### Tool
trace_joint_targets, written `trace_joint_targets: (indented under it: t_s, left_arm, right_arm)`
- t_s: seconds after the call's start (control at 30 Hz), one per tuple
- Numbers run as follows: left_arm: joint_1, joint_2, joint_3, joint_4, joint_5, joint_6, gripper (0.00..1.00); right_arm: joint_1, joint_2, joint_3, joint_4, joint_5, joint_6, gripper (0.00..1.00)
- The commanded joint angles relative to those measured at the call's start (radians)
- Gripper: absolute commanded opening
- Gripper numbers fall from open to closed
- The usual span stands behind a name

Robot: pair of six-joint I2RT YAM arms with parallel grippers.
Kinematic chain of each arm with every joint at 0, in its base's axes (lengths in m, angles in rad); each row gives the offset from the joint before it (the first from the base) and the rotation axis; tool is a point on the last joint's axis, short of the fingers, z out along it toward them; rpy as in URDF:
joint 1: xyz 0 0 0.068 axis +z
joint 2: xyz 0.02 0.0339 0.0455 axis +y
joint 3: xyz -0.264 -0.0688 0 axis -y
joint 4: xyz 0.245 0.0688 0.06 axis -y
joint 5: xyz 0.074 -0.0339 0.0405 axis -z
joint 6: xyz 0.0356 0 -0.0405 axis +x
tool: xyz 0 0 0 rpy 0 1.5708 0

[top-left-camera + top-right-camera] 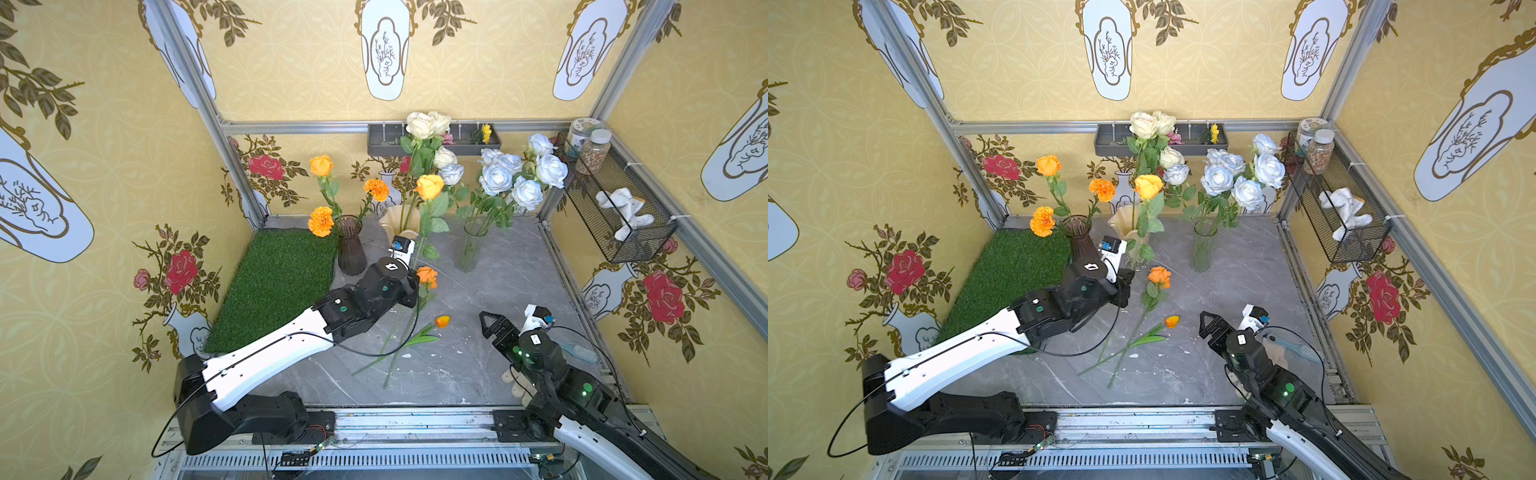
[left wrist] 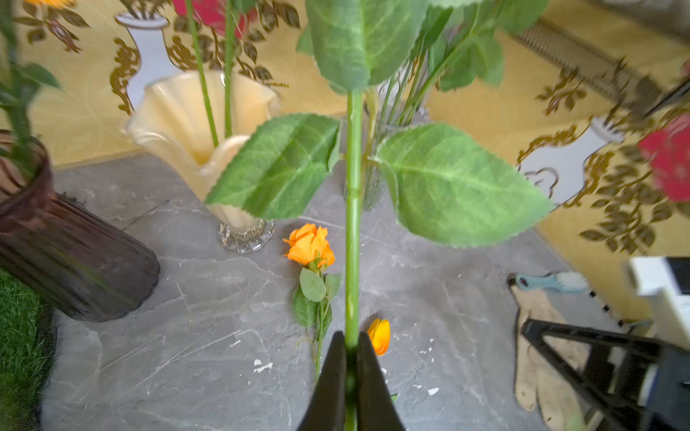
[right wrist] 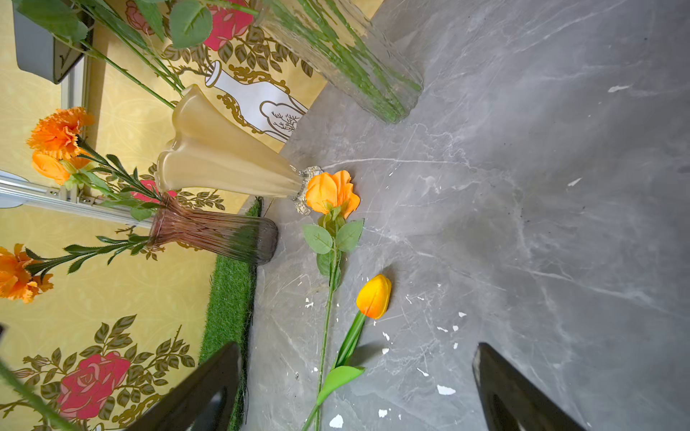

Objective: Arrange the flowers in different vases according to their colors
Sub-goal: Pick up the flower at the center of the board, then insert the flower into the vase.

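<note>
My left gripper point(image 2: 351, 345) is shut on the green stem of a yellow-orange rose point(image 1: 429, 186), held upright in front of the cream ruffled vase point(image 1: 392, 222). That vase holds cream-white roses point(image 1: 422, 124). The dark purple vase point(image 1: 351, 249) holds an orange rose and two marigolds. In the clear vase point(image 1: 469, 249) stand pale-blue roses point(image 1: 496, 178). An orange rose point(image 1: 427, 276) and an orange tulip point(image 1: 442, 321) lie on the grey table. My right gripper point(image 1: 486, 322) hovers open near the tulip point(image 3: 374, 296), with nothing between its fingers.
A green turf mat point(image 1: 274, 282) covers the table's left side. A wire basket point(image 1: 615, 199) hangs on the right wall and a grey shelf tray point(image 1: 432, 141) on the back wall. A brush point(image 1: 577, 353) and a glove point(image 2: 537, 336) lie beside the right arm.
</note>
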Motion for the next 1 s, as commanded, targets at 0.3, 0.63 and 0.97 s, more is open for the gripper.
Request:
trace_joint_targets:
  t_s: [0.3,0.63,0.97]
  left_arm:
    - [0.162,-0.101,0.112,0.259,-0.275,0.193,0.00]
    - [0.438,0.054,0.267,0.430,-0.123,0.194,0.00]
    - [0.592,0.310,0.513,0.495,-0.007,0.236,0.00]
  right_arm:
    - [0.000,0.001,0.004,0.040,0.005,-0.026,0.97]
    - [-0.001,0.064,0.011,0.101,-0.008,-0.063,0.97]
    - [0.000,0.092,0.021,0.102,-0.006,-0.070,0.97]
